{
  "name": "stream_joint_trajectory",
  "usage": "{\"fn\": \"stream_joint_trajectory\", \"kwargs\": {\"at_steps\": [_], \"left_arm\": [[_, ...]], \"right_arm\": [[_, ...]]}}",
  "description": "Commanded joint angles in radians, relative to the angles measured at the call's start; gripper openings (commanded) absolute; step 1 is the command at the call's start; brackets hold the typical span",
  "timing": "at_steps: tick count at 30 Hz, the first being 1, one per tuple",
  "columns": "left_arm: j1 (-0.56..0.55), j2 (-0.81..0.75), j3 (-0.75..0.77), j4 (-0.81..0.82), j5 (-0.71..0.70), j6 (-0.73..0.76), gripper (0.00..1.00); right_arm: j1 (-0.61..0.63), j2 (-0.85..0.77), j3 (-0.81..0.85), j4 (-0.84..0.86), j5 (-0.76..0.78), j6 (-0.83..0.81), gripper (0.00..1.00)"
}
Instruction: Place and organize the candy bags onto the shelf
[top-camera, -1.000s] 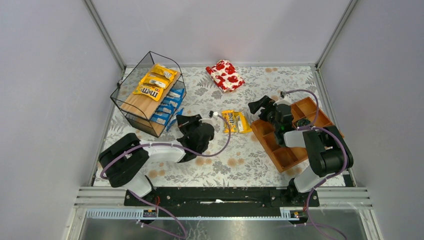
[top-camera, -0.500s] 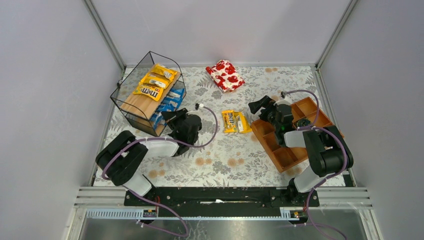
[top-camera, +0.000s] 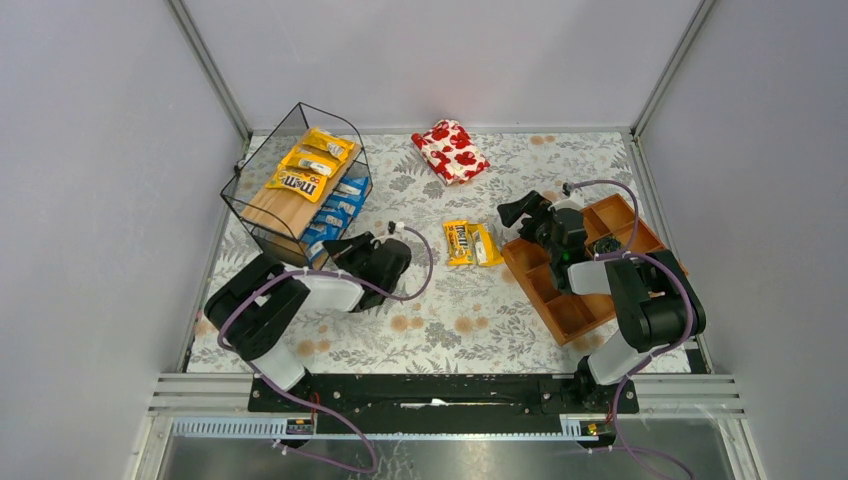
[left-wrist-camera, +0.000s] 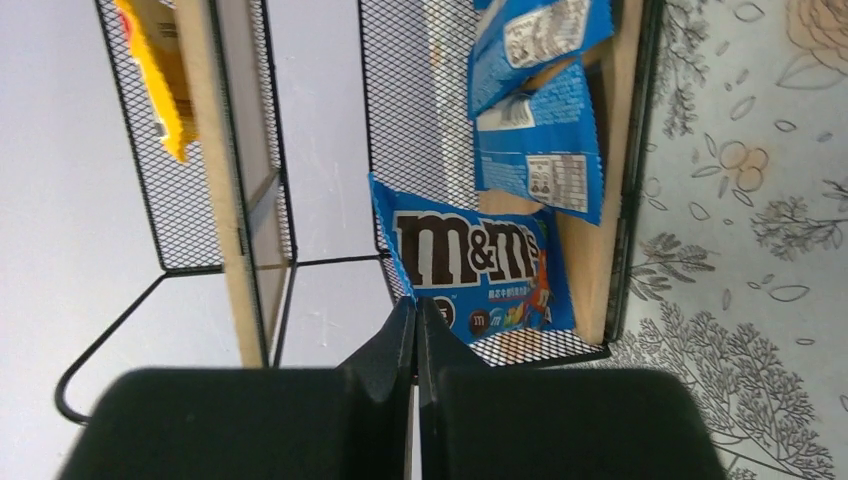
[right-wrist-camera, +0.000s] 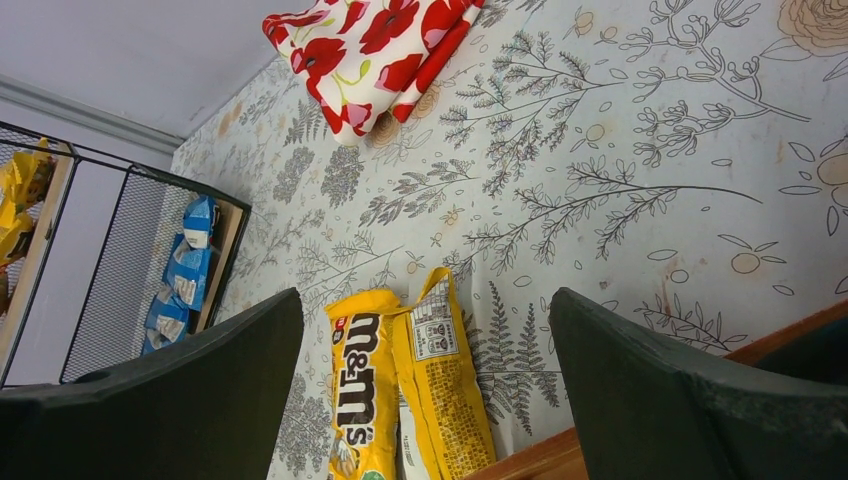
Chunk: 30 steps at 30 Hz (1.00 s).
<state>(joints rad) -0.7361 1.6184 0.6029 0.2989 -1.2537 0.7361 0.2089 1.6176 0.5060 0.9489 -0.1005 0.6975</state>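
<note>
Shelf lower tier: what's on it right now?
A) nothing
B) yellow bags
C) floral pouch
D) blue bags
D: the left wrist view shows blue bags lying on the lower board, with one blue bag at its end pinched by the left gripper. The yellow bags sit on the upper tier.

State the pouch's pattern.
The floral pouch: red flowers on white, clearest in the right wrist view.

Overhead view, close wrist views sharing shelf (top-camera: 276, 212)
</note>
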Motion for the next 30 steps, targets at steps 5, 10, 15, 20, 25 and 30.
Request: {"fn": "stream_joint_trajectory", "kwargs": {"at_steps": [5,10,15,20,25,30], "left_arm": [[-0.005,0.052,0.066,-0.342,0.043,-0.331,0.0],[-0.002,0.069,0.089,-0.443,0.122,-0.439,0.0],[0.019,0.098,0.078,-0.451,0.163,-0.469,0.0],[0.056,0.188,0.117,-0.396,0.139,-0.416,0.0],[0.118,0.233,0.158,-0.302,0.098,-0.326,0.0],[0.165,0.233,0.18,-0.302,0.117,-0.332,0.0]], "right_arm": [[-0.011,0.007,-0.005,0.051,-0.027,0.007,1.0],[-0.014,0.009,-0.005,0.053,-0.028,0.01,1.0],[-0.016,0.008,-0.009,0.058,-0.031,0.014,1.0],[-0.018,0.011,-0.01,0.064,-0.036,0.02,1.0],[-0.022,0.007,-0.014,0.066,-0.038,0.021,1.0],[-0.025,0.01,-0.016,0.073,-0.041,0.025,1.0]]}}
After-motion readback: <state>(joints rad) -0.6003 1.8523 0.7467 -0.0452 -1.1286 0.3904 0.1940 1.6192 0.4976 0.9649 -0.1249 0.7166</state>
